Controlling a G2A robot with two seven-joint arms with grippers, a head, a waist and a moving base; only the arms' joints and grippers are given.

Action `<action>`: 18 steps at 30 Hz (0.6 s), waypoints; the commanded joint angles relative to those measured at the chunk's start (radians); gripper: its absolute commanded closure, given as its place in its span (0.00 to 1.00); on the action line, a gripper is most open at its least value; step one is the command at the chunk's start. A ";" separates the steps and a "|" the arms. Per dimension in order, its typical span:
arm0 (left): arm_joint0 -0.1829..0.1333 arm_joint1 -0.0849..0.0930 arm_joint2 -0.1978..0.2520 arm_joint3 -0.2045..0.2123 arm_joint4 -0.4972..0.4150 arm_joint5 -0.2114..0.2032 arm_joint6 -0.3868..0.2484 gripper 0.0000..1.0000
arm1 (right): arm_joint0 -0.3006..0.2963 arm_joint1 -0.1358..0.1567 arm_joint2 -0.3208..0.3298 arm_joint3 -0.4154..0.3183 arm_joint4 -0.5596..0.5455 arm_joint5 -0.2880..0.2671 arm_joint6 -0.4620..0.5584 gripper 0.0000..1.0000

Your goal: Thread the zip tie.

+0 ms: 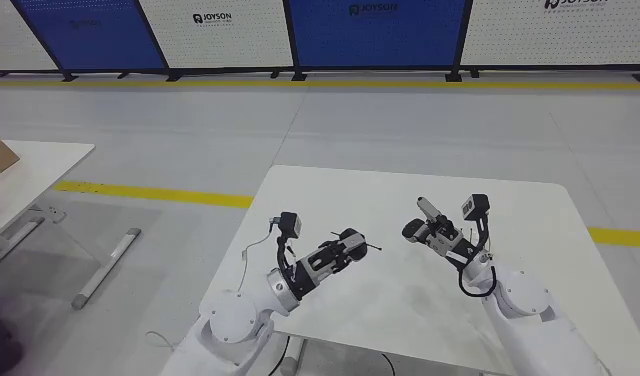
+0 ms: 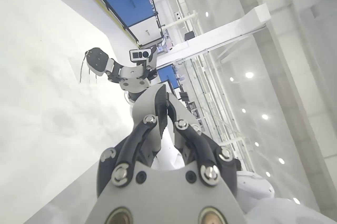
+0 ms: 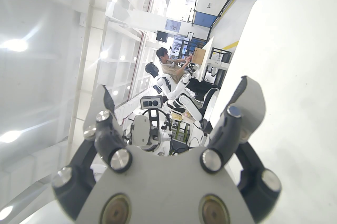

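Action above one white table: left claw is pinched shut on the single thin black zip tie. Its tip pokes toward the right claw, which gapes wide open.

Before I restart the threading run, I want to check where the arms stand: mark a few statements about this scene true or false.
1. The left gripper is wide open. False: it is shut.
2. The right gripper is open. True.
3. The two grippers touch each other. False: bare table shows between them in the top view.
4. A thin black strand pokes out by the left gripper's tip. True.
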 commanded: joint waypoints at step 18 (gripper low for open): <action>-0.111 -0.011 0.077 0.207 0.017 0.021 0.060 1.00 | 0.000 0.000 0.000 0.000 0.000 0.000 0.000 0.00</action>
